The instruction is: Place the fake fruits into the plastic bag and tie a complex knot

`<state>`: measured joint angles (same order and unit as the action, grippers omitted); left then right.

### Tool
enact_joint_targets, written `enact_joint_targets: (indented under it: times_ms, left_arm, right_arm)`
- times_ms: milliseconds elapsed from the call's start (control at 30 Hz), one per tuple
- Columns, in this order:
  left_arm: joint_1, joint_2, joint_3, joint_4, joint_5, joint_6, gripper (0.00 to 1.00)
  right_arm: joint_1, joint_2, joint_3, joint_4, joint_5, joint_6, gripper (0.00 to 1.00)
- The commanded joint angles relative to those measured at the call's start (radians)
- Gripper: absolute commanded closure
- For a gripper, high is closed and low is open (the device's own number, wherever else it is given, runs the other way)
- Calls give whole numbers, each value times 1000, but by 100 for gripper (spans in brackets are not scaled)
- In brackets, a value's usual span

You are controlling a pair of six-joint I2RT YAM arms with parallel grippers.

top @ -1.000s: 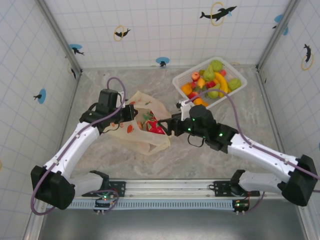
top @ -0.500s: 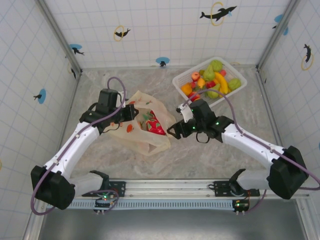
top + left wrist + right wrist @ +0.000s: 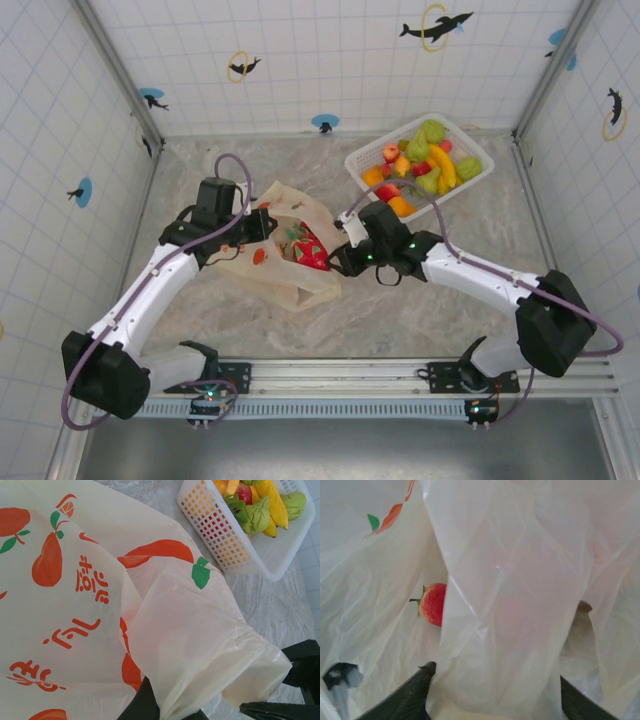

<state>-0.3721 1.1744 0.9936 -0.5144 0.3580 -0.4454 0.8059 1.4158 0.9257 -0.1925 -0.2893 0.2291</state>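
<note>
Fingers (image 3: pixel 142 705) of the left gripper (image 3: pixel 262 226) pinch shut on the plastic bag (image 3: pixel 290 282), that arm stretched forward with its elbow bent. We see the bag slumped on the table (image 3: pixel 400 310) between both grippers, red fruit (image 3: pixel 312 252) inside. At its right edge the right gripper (image 3: pixel 338 262), arm folded in low, has film bunched between parted fingers (image 3: pixel 412 692); we cannot tell if they grip. A fold half hides a strawberry (image 3: pixel 432 604).
</note>
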Motion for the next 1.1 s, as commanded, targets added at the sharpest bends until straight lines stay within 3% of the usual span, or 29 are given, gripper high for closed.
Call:
enact_joint_targets:
  times_ms: [0, 67, 100, 300, 467, 633, 733, 900, 1067]
  left_arm:
    - [6, -1, 8, -3, 10, 18, 100]
    - [7, -7, 7, -6, 8, 20, 100]
    - [7, -10, 8, -6, 9, 22, 100]
    - [16, -30, 49, -35, 41, 37, 78]
    - [23, -61, 125, -106, 35, 59, 47]
    - [22, -124, 197, -222, -47, 94, 31]
    - [22, -198, 194, -277, -99, 82, 28]
    - [0, -399, 39, -253, 26, -82, 29]
    - [-152, -610, -144, -197, 36, -325, 31]
  right_arm:
    - [3, -23, 30, 63, 22, 7, 72]
    - [-2, -46, 29, 66, 3, 18, 96]
    - [-6, -62, 24, 75, -13, 29, 100]
    - [-31, -165, -1, 216, -129, 155, 100]
    - [-30, -159, 37, 219, -127, 190, 100]
    - [-30, -132, 55, 206, -95, 190, 100]
    - [-30, -132, 53, 212, -79, 190, 100]
    - [-37, -133, 47, 195, -53, 190, 100]
    - [-54, -132, 37, 189, -28, 194, 100]
